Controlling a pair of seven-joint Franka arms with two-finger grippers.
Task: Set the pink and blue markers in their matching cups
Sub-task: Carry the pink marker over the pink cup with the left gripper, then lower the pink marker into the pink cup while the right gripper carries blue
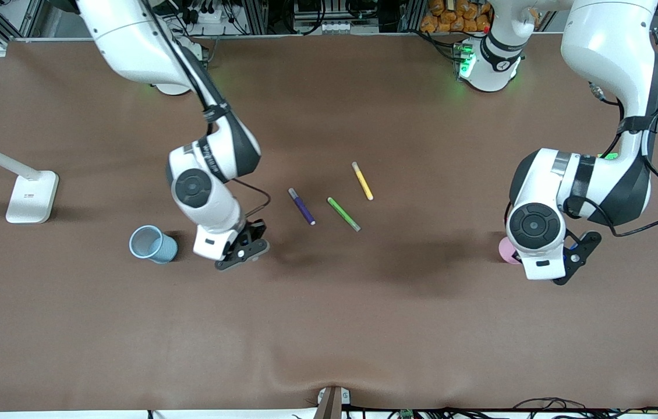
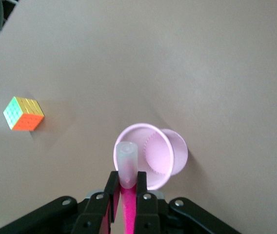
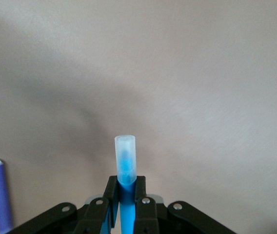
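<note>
Left tool (image 2: 127, 195) is clamped on the pink marker (image 2: 127, 168), long axis running out past the fingertips, pale end poised at the rim of the pink cup (image 2: 150, 156); the mouth looks empty. In the front view that cup (image 1: 507, 250) sits toward the left arm's end of the surface, mostly hidden under the wrist, so exact alignment is hard to confirm. Right tool (image 3: 125, 195) is clamped on the blue marker (image 3: 125, 165), pale end leading, over bare surface. The blue cup (image 1: 153, 244) stands just beside the right tool (image 1: 244, 247), toward the right arm's end; its inside looks empty. Each arm is nearer its own cup. Purple marker (image 1: 301, 206), green marker (image 1: 343, 213) and yellow marker (image 1: 362, 180) lie mid-surface, untouched.
</note>
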